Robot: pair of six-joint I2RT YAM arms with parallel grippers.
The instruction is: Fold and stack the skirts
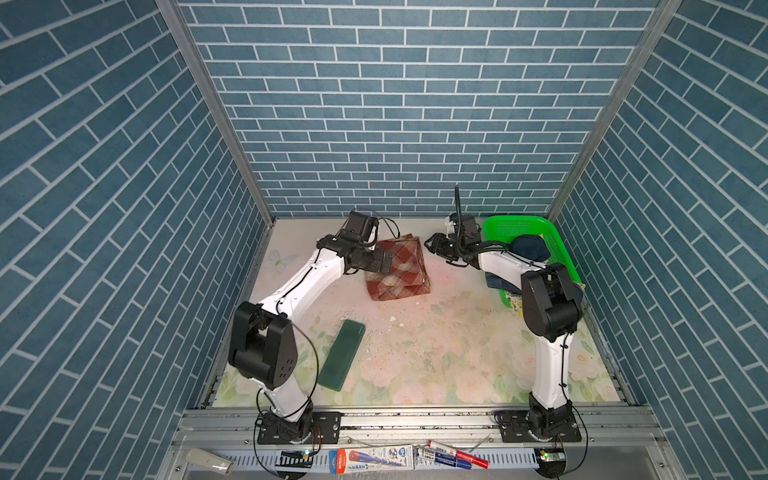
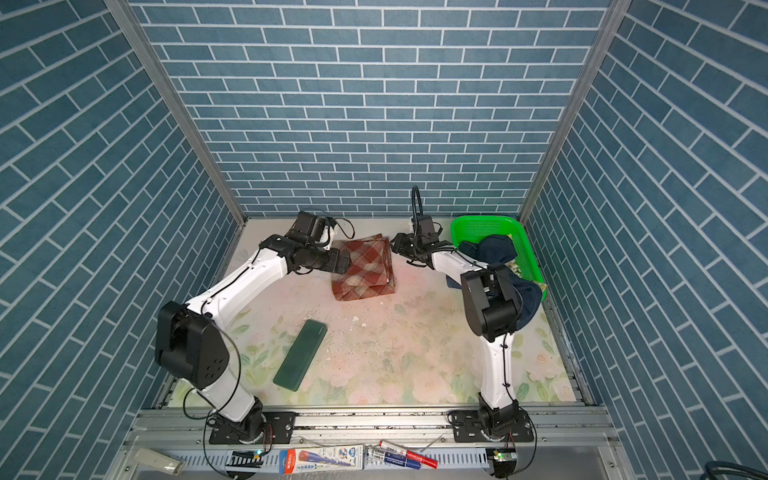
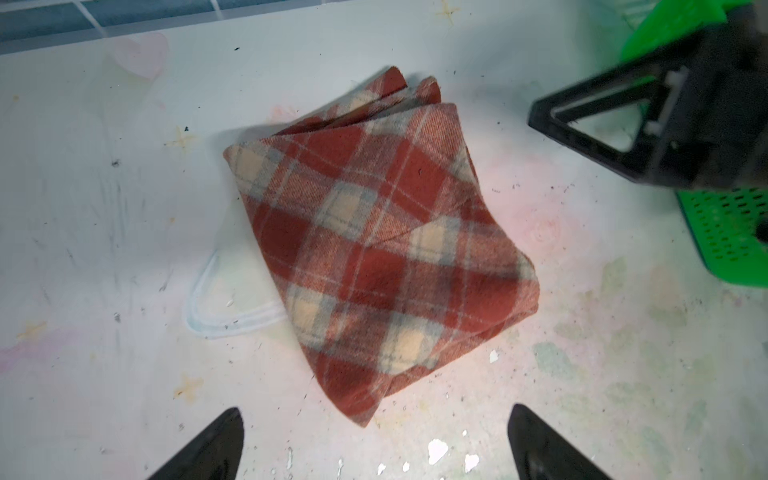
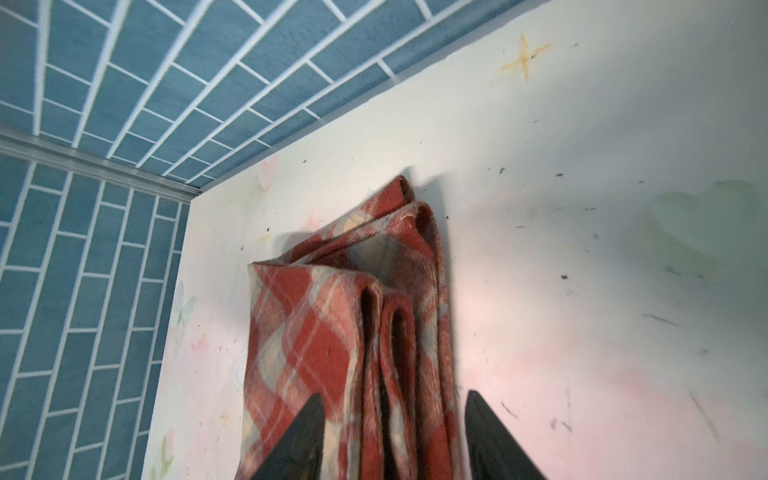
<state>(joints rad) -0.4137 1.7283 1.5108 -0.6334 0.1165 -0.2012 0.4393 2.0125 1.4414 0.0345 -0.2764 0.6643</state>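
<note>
Folded plaid skirt lying on the tabletop
Rust-red and cream layers, corners fanned; left tool wide apart, right tool apart.

Plaid skirt folded on table, denim skirt, lemon-print skirt heaped in basket

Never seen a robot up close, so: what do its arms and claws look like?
Both the left arm and right arm have white shells, bulky black joints and thin black cables looped alongside. The left gripper and right gripper each have two black pointed fingers.
</note>
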